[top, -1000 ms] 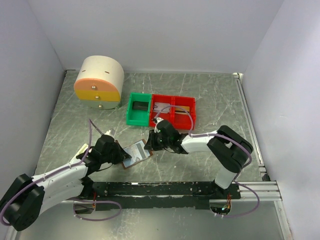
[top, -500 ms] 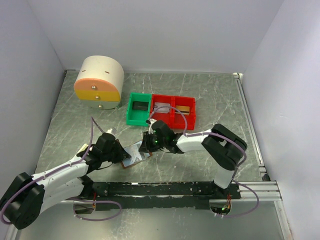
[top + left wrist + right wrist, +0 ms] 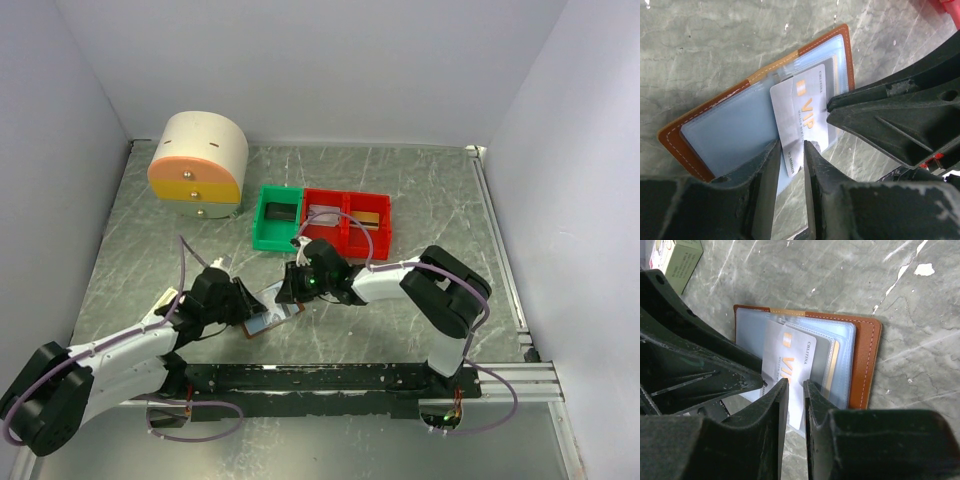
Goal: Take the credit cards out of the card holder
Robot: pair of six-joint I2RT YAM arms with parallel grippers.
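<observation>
The card holder (image 3: 262, 320) lies open on the table, brown outside (image 3: 867, 360) with pale-blue panels (image 3: 735, 125). A white VIP credit card (image 3: 805, 112) (image 3: 790, 357) sticks partway out of a panel pocket; another card's edge shows inside. My left gripper (image 3: 243, 303) (image 3: 791, 145) is at the holder's left side, its jaws a little apart astride the card's free end. My right gripper (image 3: 290, 290) (image 3: 796, 382) faces it from the right, its jaws narrowly apart with the tips on the card. Neither pinches the card.
A small white-and-green box (image 3: 675, 257) lies behind the left arm (image 3: 162, 300). A green bin (image 3: 278, 218) and a red bin (image 3: 346, 220) stand behind the holder. A round drawer unit (image 3: 198, 165) is at the back left. A black rail (image 3: 330, 378) runs along the near edge.
My left gripper's jaws have parted from shut. The right gripper and the holder have shifted slightly left, toward the left gripper.
</observation>
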